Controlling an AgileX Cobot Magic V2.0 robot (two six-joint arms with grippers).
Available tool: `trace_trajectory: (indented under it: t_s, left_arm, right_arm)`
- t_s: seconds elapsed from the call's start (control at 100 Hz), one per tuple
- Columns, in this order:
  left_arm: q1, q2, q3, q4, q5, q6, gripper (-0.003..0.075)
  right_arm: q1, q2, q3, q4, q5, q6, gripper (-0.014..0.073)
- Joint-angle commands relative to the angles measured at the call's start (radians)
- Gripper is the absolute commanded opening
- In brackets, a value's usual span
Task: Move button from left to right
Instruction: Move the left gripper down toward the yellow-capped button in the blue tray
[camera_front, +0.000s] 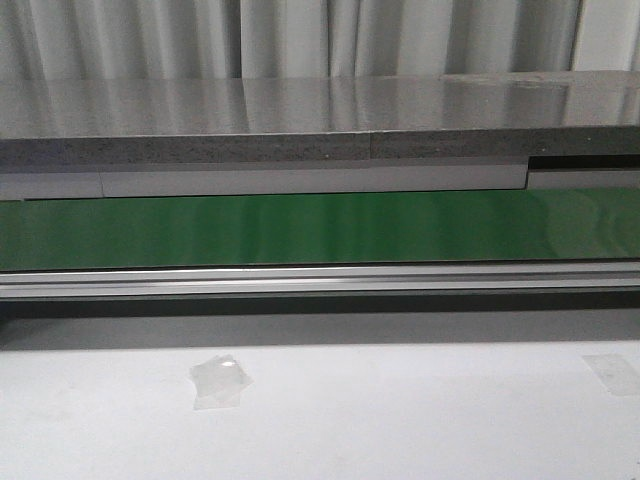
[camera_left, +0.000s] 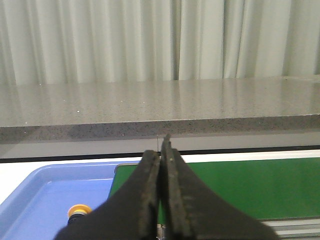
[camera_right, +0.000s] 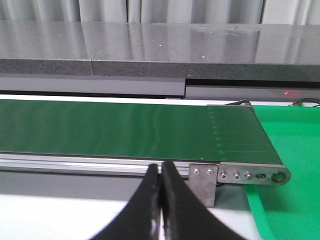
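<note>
Button (camera_left: 79, 210) sits in the blue tray (camera_left: 45, 195) I see just left of the green conveyor belt (camera_left: 250, 187), yellow cap showing, partly hidden by my left end effector (camera_left: 163, 150), whose fingers are pressed together on nothing; further right along the belt my right end effector (camera_right: 160, 172) is likewise closed and empty, with a green mat (camera_right: 292, 165) beyond the belt's end.
</note>
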Motion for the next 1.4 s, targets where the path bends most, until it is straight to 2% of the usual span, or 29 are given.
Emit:
trace_trajectory:
  t_s: [0.0,0.39,0.64,0.8,1.07,1.2,1.39]
  left_arm:
    - [-0.005,-0.034,0.045,-0.003,-0.084,-0.009,-0.0020]
    - [-0.005,-0.034,0.026,-0.006,-0.064,-0.009,-0.0020]
    - [-0.005,0.046,-0.199,-0.031,0.114,-0.009,-0.0020]
    - [-0.005,0.196,-0.417,-0.031,0.286,-0.009,-0.0020]
    - [-0.005,0.556,-0.823,-0.030,0.771,-0.006,-0.0020]
    - [-0.005,0.708,-0.955,-0.028,0.962,0.015,-0.0020]
    - [-0.005,0.862,-1.009,-0.028,1.048,0.022,-0.0020]
  right_arm:
    - [0.004,-0.014,-0.015,-0.005,-0.085,-0.006,-0.0066]
    - [0.004,-0.014,-0.015,-0.005,-0.085,-0.006,-0.0066]
    - [0.004,-0.014,-0.015,-0.005,-0.085,-0.006,-0.0066]
    - [0.004,-0.014,-0.015,-0.005,-0.085,-0.006,-0.0066]
    - [0.004,-0.014,-0.015,-0.005,-0.085,-0.006,-0.0066]
    - [0.004,-0.014,-0.015,-0.005,-0.085,-0.006,-0.0066]
    - [0.004,-0.014,-0.015,-0.005,-0.085,-0.006,-0.0066]
